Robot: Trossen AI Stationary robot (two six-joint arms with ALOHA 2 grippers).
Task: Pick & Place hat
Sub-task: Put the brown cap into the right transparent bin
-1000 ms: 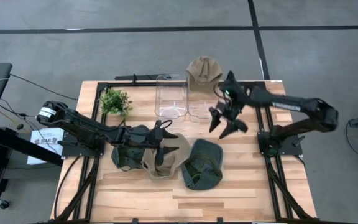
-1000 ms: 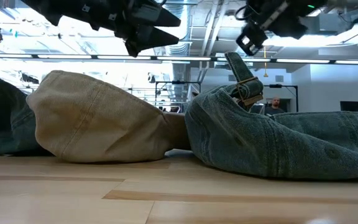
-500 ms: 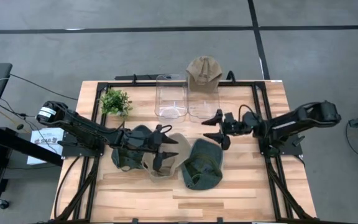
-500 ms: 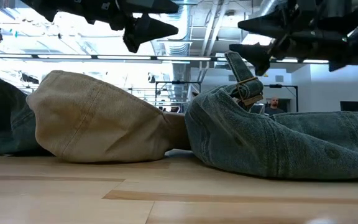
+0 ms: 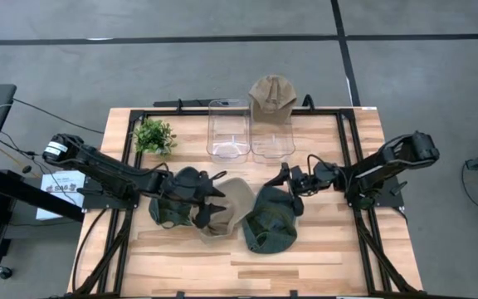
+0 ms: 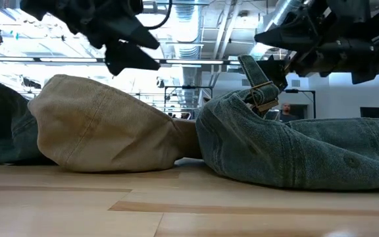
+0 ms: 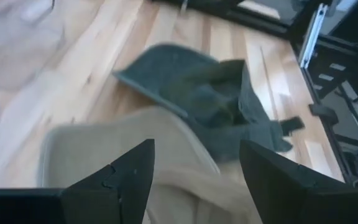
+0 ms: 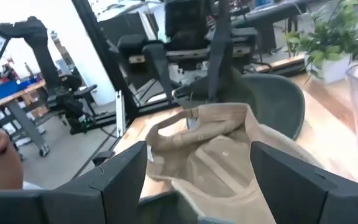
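- Since half a second ago, the right gripper (image 5: pixel 286 184) has dropped from beside the clear bins (image 5: pixel 251 129) to the green denim cap (image 5: pixel 270 220), fingers spread wide, holding nothing.
- Left gripper (image 5: pixel 207 199) has pulled back slightly over the tan cap (image 5: pixel 229 206), jaws wide, empty.
- At nine o'clock of the tan cap lies a dark green cap (image 5: pixel 175 199).
- Another tan cap (image 5: pixel 272 93) sits at twelve o'clock, in the back of the right bin.

We see a tan hat (image 5: pixel 229 202) lying crumpled at lower centre, between two dark green hats (image 5: pixel 173 199) (image 5: pixel 270 220); a fourth tan hat (image 5: pixel 272 93) sits at top centre.
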